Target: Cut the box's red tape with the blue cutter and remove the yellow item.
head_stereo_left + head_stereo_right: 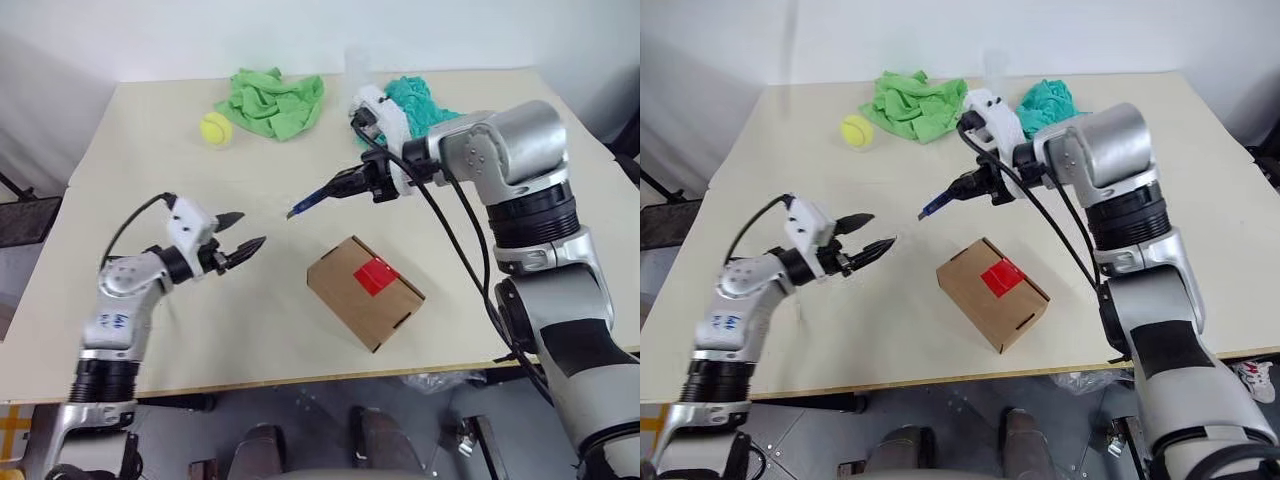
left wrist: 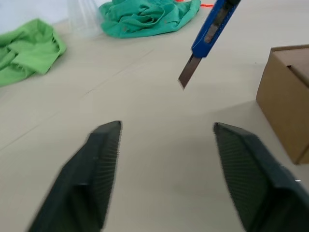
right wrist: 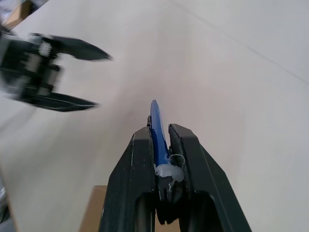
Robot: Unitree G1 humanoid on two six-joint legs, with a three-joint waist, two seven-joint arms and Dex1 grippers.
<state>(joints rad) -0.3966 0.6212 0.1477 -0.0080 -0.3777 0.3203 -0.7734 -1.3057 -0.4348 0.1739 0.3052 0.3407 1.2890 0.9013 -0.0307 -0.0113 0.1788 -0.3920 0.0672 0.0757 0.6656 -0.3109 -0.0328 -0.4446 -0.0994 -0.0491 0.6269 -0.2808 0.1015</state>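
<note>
The brown cardboard box (image 1: 350, 300) lies on the table's near middle, flaps shut, with the red tape (image 1: 376, 275) across its top seam. My right gripper (image 1: 347, 188) hangs above and behind the box, shut on the blue cutter (image 1: 316, 198), whose blade tip points down towards the left. In the right wrist view the cutter (image 3: 155, 121) sticks out between the closed fingers. My left gripper (image 1: 250, 228) hovers left of the box, open and empty, facing the cutter's blade (image 2: 187, 75). The yellow item is in view.
A yellow-green tennis ball (image 1: 215, 128) and a crumpled green cloth (image 1: 275, 103) lie at the far left-middle. A teal cloth (image 1: 420, 100) and a clear cup (image 2: 87, 19) sit at the back. The table's front edge (image 1: 300, 382) runs close below the box.
</note>
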